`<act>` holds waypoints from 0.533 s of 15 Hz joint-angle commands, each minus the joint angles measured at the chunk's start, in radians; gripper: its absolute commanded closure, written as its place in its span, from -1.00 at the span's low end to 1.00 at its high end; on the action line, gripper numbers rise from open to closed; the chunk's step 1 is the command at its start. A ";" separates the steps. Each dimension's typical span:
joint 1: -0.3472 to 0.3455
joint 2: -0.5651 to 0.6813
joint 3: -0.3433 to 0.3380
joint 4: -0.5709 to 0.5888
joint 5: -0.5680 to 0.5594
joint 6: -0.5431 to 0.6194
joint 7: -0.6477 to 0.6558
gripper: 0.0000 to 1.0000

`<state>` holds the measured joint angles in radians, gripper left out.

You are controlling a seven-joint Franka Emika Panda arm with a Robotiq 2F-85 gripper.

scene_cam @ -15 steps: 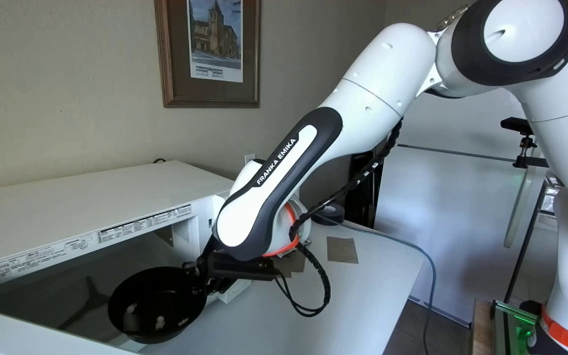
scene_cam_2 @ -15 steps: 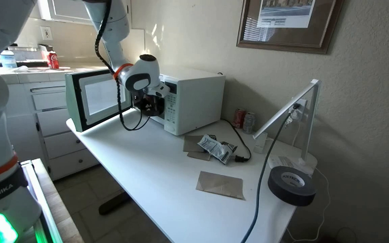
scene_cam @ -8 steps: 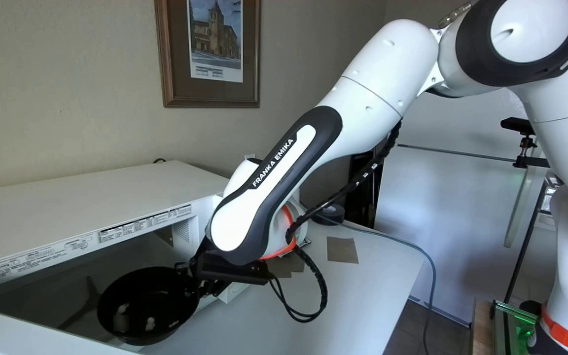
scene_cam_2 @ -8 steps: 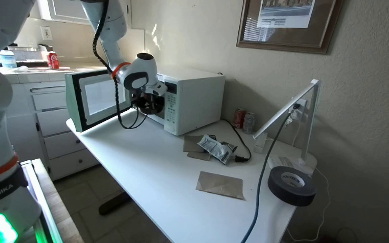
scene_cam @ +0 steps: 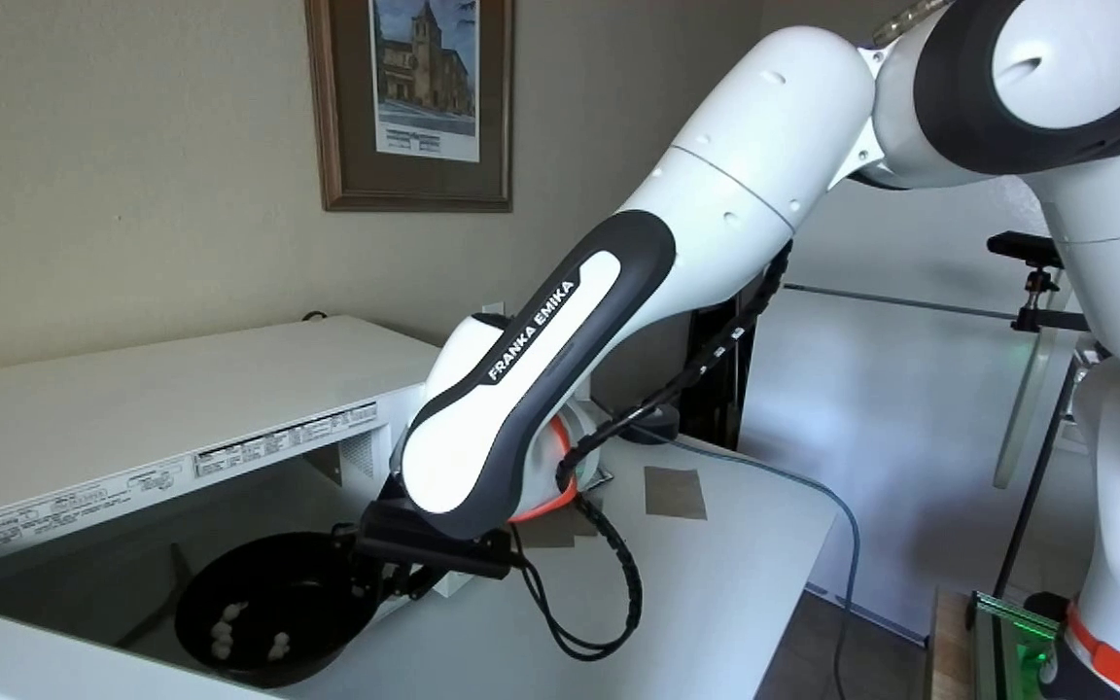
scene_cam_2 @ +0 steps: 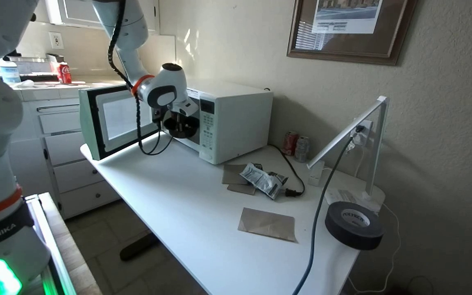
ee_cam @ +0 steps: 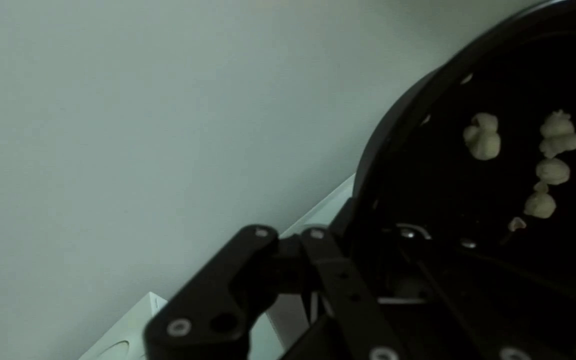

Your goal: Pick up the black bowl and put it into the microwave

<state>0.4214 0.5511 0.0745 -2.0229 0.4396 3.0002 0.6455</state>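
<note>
The black bowl [scene_cam: 312,622] holds small pale pieces and is raised in front of the open microwave [scene_cam: 161,360], in line with its opening. I cannot tell whether any of it is past the front edge. The bowl also shows in an exterior view [scene_cam_2: 186,130], left of the control panel of the microwave [scene_cam_2: 242,123]. In the wrist view the bowl [ee_cam: 433,170] fills the right side. My gripper [scene_cam: 364,564] is shut on the bowl's near rim; the fingers in the wrist view [ee_cam: 363,227] are dark and partly cut off by the picture's lower edge.
The microwave door [scene_cam_2: 123,116] stands wide open beside the arm. On the white table [scene_cam_2: 203,229] lie brown cardboard pieces [scene_cam_2: 268,224], a silver packet [scene_cam_2: 262,180], a black plug cord, a roll of tape [scene_cam_2: 352,229] and a lamp [scene_cam_2: 377,147]. Cans [scene_cam_2: 295,145] stand behind.
The arm, gripper and bowl have moved left in both exterior views, with the bowl slightly lower in the closer view. The pale pieces in it show more clearly. The microwave has not moved.
</note>
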 commanded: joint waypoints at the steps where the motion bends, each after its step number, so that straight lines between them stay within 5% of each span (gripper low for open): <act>1: 0.031 0.030 -0.028 0.048 -0.021 -0.011 0.106 0.97; 8: 0.043 0.098 -0.035 0.117 -0.036 -0.009 0.196 0.97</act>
<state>0.4393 0.5949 0.0644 -1.9620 0.4369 3.0002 0.7747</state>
